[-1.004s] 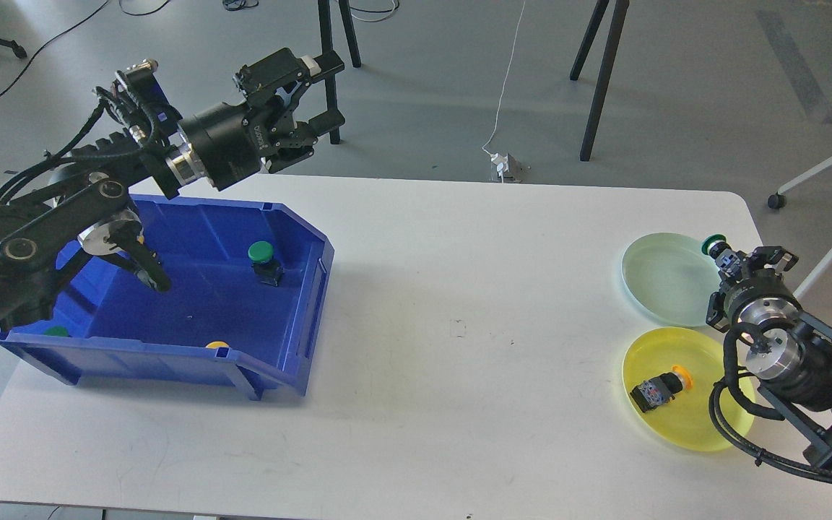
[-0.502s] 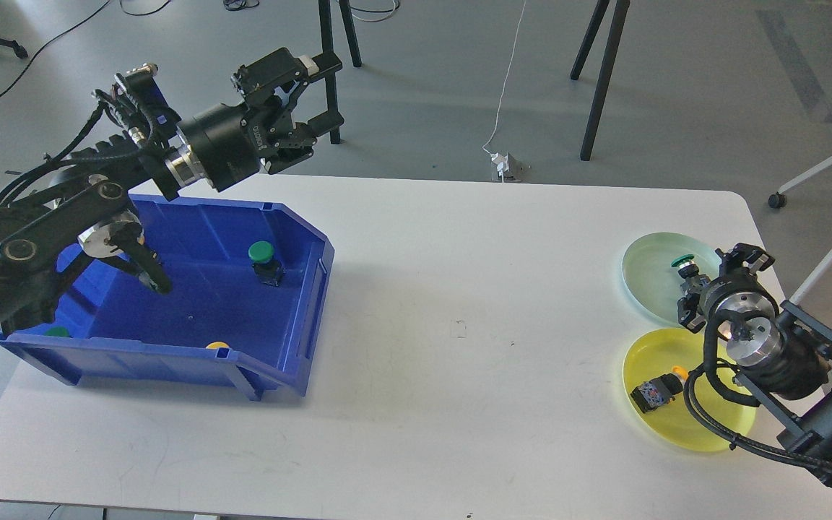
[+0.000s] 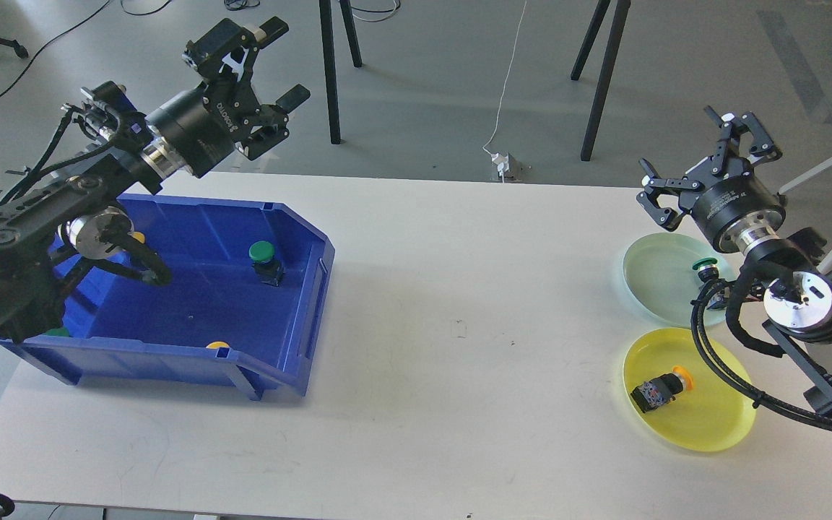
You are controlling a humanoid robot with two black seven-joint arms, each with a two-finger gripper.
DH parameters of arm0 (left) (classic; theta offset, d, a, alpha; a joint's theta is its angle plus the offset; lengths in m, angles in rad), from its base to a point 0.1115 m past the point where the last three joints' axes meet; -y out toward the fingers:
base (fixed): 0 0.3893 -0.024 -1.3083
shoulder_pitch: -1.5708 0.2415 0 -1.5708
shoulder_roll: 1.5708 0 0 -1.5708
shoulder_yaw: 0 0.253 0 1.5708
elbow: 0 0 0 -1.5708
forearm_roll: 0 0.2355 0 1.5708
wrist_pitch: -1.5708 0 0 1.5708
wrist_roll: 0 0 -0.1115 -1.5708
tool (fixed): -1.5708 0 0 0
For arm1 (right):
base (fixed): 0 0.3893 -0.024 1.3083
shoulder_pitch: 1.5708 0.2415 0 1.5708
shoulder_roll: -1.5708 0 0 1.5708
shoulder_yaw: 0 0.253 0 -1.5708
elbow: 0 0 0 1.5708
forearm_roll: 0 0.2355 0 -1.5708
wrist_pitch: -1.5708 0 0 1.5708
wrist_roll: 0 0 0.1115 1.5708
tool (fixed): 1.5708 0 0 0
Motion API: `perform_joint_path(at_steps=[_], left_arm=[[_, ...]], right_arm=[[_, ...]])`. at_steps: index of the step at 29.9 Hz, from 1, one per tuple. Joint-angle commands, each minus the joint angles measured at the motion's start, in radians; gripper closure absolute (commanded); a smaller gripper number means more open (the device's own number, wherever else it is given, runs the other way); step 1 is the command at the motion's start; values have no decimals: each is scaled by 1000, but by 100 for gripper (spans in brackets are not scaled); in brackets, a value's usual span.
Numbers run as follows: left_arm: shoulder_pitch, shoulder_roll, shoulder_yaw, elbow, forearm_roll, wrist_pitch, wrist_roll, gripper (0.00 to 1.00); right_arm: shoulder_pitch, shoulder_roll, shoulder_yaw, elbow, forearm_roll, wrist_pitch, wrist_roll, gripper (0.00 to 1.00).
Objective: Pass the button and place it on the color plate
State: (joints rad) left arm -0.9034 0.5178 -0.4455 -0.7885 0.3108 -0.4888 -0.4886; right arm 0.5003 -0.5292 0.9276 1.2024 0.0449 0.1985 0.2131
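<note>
- Right pincer [image 3: 705, 155] wide, holds nothing, raised above the back right edge of the surface [image 3: 459, 289], beyond the green plate [image 3: 658, 278].
- Green button [image 3: 706, 269] sits on the green plate near its right rim, partly hidden by the arm's cable.
- Yellow plate [image 3: 705, 419] just in front of the green one, near the right edge of the surface; yellow button [image 3: 661, 390] lies on its side in the left half.
- Left pincer [image 3: 268, 65] wide, holds nothing, up over the back edge of the surface, behind the bin [image 3: 293, 318].
- Bin on the left side, open front facing the front edge of the surface. Inside: another green button [image 3: 264, 260] upright near the right wall; a green cap [image 3: 57, 332] and a yellow cap [image 3: 217, 345] peek over the front wall.
- Middle of the surface between bin and plates is bare, wide room there.
</note>
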Motion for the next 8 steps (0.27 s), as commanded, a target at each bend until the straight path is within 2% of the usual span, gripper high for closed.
perform_joint_path(at_steps=[1, 2, 8], left_arm=[[11, -7, -6, 118, -97, 0, 0, 1], [12, -9, -6, 142, -113, 0, 0, 1], [34, -35, -13, 172, -150, 0, 0, 1]], right_arm=[[20, -38, -53, -4, 6, 226, 25, 2], [26, -46, -56, -7, 10, 290, 26, 2], [63, -35, -47, -90, 59, 290, 34, 2]])
